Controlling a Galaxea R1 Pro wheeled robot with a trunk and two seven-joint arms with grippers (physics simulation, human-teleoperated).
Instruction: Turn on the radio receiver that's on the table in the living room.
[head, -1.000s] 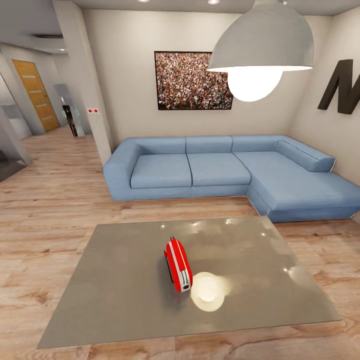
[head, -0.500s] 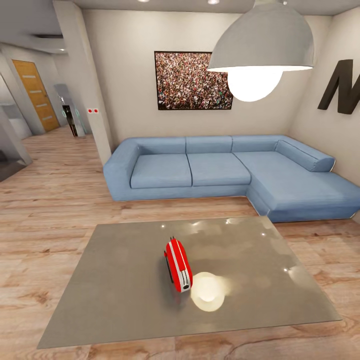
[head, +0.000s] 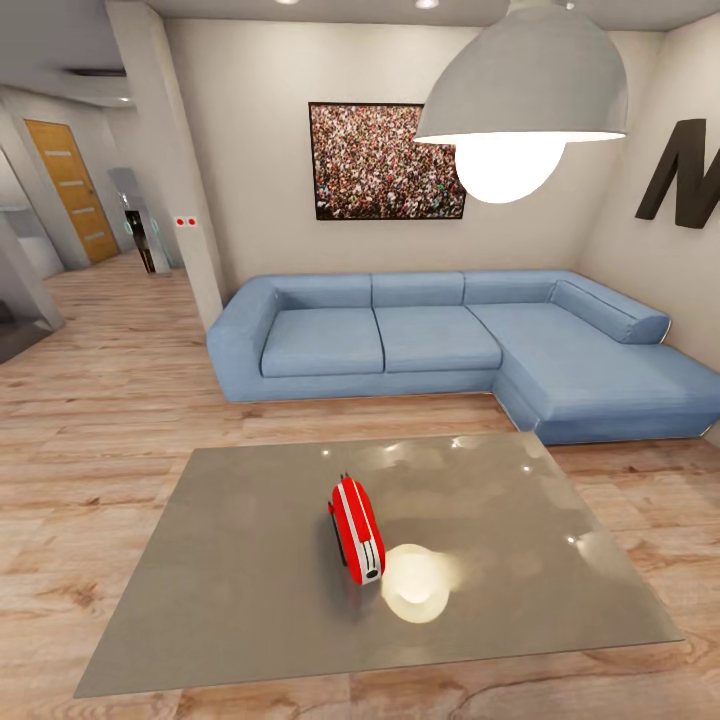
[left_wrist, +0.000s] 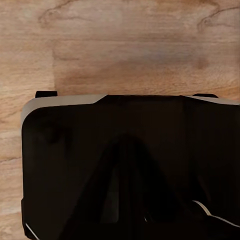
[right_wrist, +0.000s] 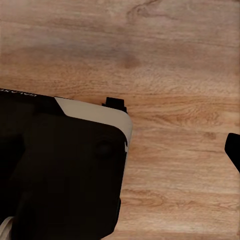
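The radio receiver (head: 357, 528) is a slim red box with a white-silver band. It stands on edge near the middle of the table (head: 250, 580), its narrow end towards me and a short antenna at its far end. The table is low, with a glossy grey top, and lies just in front of me in the living room. A bright reflection of the lamp (head: 415, 585) sits on the tabletop right beside the radio. Both wrist views look down on light wood floor (left_wrist: 125, 45) and on my own black base (left_wrist: 125, 170) (right_wrist: 60, 170).
A blue L-shaped sofa (head: 450, 340) stands behind the table, below a framed crowd photo (head: 385, 160). A big grey dome pendant lamp (head: 525, 90) hangs at upper right. Wood floor (head: 100, 400) runs left past a white pillar (head: 170, 180) towards a wooden door (head: 72, 190).
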